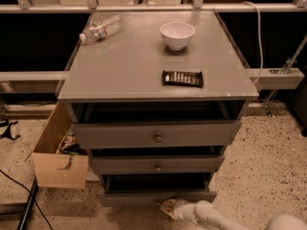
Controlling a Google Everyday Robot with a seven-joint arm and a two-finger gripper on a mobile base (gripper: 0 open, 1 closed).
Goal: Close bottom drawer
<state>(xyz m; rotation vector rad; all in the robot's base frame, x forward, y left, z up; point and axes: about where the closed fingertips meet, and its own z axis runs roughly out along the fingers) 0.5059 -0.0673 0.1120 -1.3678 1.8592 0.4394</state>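
The bottom drawer [144,197] is the lowest of three dark-grey drawers in the cabinet. It stands out about halfway, with a wide dark gap above its flat front. My gripper [168,208] is at the bottom of the view, its tip against the lower middle of that front, just right of the knob. My white arm [213,217] runs off to the lower right. The middle drawer [158,164] and the top drawer [156,135] are each pulled out a little.
On the cabinet top [124,71] lie a plastic bottle [100,29], a white bowl [177,34] and a dark snack bar [182,78]. A cardboard box [55,152] stands left of the cabinet. A black cable [24,195] lies on the speckled floor at the left.
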